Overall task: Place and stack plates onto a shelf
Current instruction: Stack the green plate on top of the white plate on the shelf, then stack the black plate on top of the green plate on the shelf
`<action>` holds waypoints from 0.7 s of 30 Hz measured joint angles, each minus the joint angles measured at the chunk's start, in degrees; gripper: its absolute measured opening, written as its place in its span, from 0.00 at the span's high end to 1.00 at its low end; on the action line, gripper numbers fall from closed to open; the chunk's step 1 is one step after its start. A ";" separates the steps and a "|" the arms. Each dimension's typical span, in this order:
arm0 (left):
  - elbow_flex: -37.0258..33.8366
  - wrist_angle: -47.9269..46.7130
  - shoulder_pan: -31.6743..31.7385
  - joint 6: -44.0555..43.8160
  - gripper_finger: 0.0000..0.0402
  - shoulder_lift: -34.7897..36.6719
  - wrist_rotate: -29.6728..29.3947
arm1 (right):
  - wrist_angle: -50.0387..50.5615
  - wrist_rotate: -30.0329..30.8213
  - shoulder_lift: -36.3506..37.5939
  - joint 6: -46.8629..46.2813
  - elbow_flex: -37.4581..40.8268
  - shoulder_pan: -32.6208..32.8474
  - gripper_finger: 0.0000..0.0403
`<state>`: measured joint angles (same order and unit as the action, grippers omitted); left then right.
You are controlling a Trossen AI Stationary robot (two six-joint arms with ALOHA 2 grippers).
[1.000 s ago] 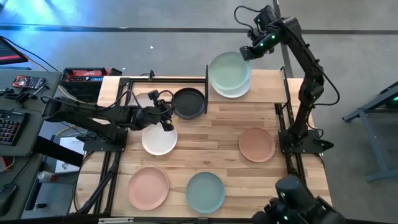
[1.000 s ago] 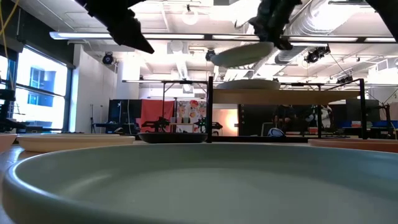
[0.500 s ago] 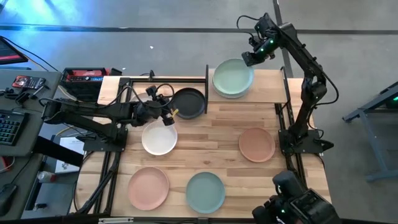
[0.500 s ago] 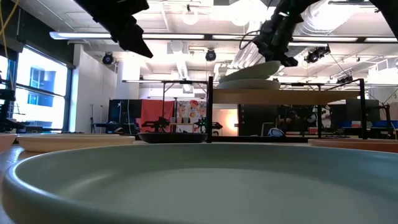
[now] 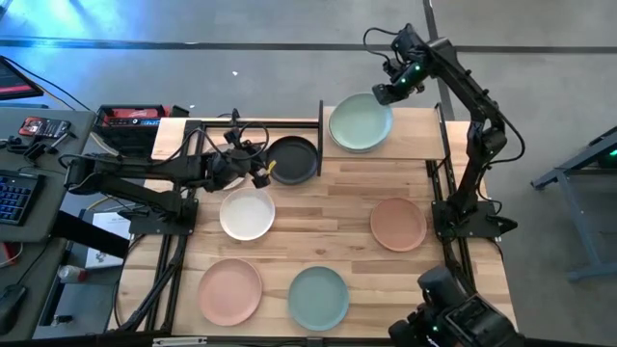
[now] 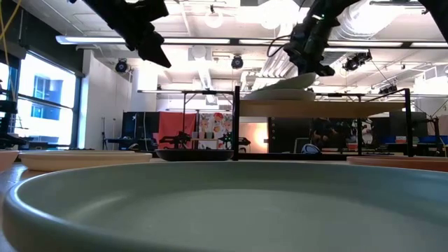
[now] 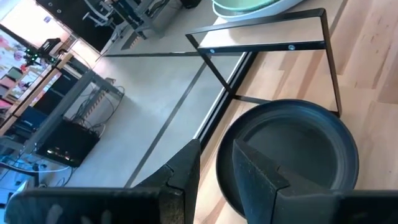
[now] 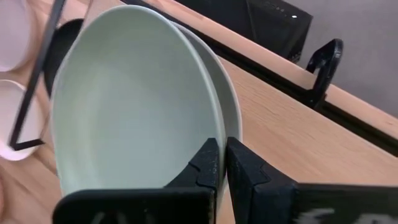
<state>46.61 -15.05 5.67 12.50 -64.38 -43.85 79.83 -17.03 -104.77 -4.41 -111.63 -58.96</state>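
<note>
A pale green plate (image 5: 359,122) lies tilted on a white plate (image 8: 231,111) on the shelf's pale board (image 5: 415,145), at the table's far right. My right gripper (image 5: 384,93) is shut on its far rim. My left gripper (image 5: 262,175) hangs open above the near left rim of the black plate (image 5: 292,159). In the left wrist view its fingers (image 7: 186,167) stand on either side of that rim. The black plate (image 7: 292,149) rests flat on the table beside the shelf's black posts. Another white plate (image 5: 247,214) lies flat nearer. My right gripper pinches the pale green plate's rim (image 8: 217,127) between its two fingers, one finger (image 8: 207,163) inside the dish and one outside. It comes from the far right, slanting down. The held edge (image 6: 302,77) is raised, and the opposite edge rests on the white plate below.
On the tabletop lie a salmon plate (image 5: 398,224), a pink plate (image 5: 230,289) and a grey-green plate (image 5: 318,297), the last filling the low view's foreground. A black metal frame (image 5: 253,123) runs left of the shelf board. Clutter sits off the table's left edge.
My right gripper has carried the pale green plate down, from held clear above the shelf to resting tilted on the white plate there. My left gripper has moved from over the white plate toward the far edge, to the black plate's rim.
</note>
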 joint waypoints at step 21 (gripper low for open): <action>0.00 -0.19 0.43 -2.86 0.79 -0.06 1.77 | 2.69 -8.43 0.22 -1.49 -2.35 0.49 0.73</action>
<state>46.61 -15.24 6.10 9.64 -64.44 -42.09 82.52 -25.46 -104.55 -5.90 -113.98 -58.47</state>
